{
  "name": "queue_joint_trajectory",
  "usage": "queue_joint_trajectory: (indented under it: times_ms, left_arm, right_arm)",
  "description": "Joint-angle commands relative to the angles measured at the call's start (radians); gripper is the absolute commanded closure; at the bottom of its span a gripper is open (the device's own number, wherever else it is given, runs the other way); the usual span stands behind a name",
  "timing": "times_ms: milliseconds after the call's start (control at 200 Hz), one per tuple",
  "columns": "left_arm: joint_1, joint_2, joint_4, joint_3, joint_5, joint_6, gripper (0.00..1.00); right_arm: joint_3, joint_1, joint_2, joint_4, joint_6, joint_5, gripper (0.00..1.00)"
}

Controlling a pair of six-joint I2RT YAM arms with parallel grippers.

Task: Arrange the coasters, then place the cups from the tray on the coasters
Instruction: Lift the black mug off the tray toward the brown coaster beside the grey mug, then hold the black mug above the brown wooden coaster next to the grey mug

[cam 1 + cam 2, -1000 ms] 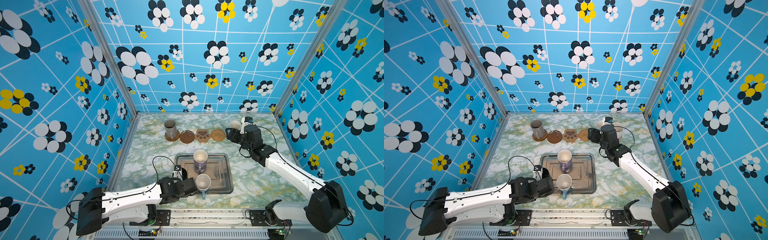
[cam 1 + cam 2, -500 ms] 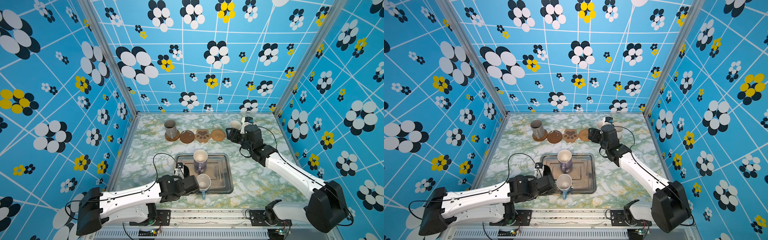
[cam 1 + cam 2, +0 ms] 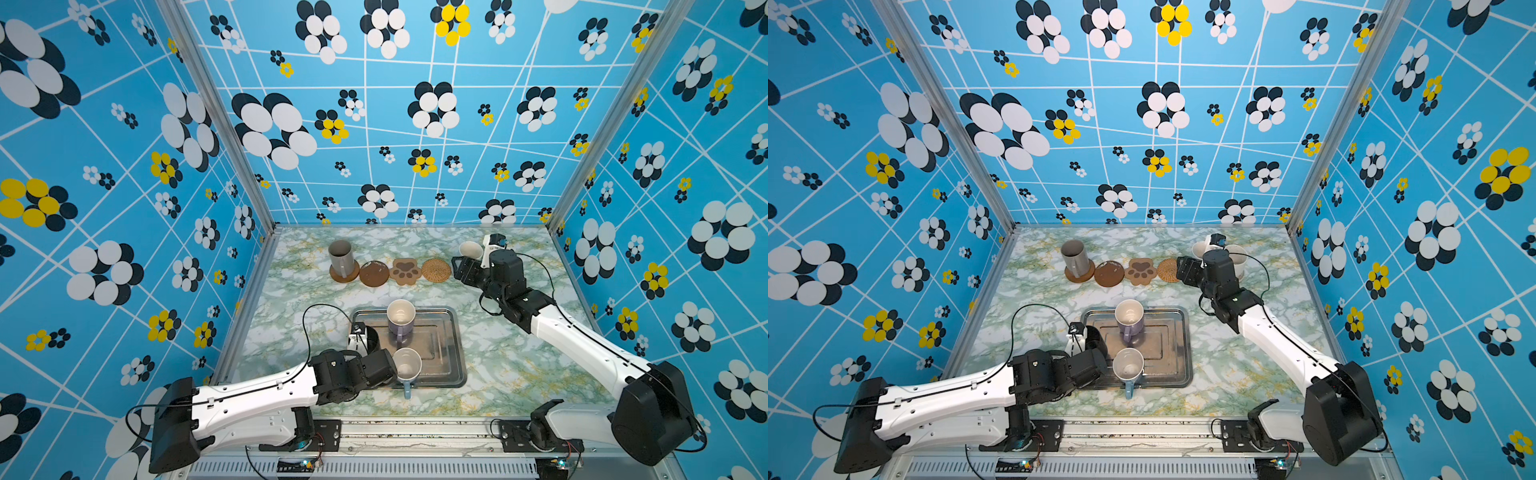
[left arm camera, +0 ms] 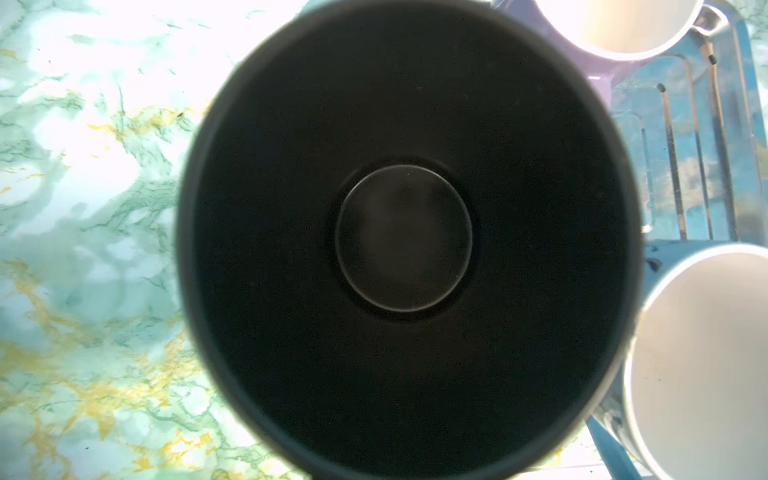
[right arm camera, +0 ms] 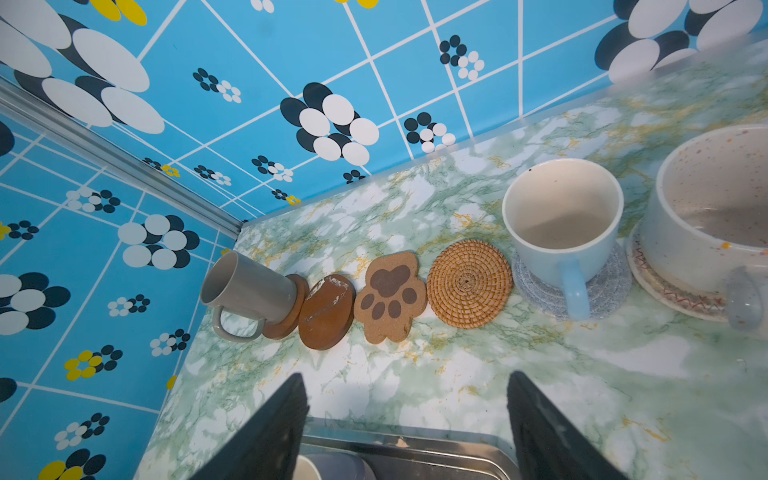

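My left gripper (image 3: 360,337) grips the black mug (image 4: 407,241) at the tray's (image 3: 440,345) left edge; my right gripper (image 5: 407,415) hangs open, empty. Next, I should lift the mug onto the bare brown coaster (image 3: 374,273).

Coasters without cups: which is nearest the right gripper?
The woven rattan coaster, next to the right gripper in both top views; the paw-print coaster and bare brown disc lie farther away.

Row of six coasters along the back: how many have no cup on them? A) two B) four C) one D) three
D: the plain brown disc, the paw-print coaster and the rattan coaster lie bare, while the other three carry the grey cup, a light blue mug and the cream mug.
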Motion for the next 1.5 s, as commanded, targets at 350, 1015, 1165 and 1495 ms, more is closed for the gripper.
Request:
queue_joint_trajectory:
  times_ms: [350,1015,1165,1495]
  left_arm:
    - [0.147,0.007,0.025,0.144,-0.059,0.201,1.00]
    - [0.559,0.317,0.354,0.406,0.132,0.614,1.00]
    - [0.606,0.430,0.402,0.494,0.170,0.657,1.00]
    - [0.722,0.645,0.507,0.623,0.232,0.684,1.00]
  right_arm:
    - [-0.007,-0.006,0.022,0.033,0.015,-0.029,0.23]
    - [0.006,-0.028,0.066,0.050,0.015,-0.063,0.23]
    - [0.008,-0.039,0.078,0.051,0.016,-0.078,0.23]
    - [0.000,-0.064,0.090,0.054,0.021,-0.084,0.24]
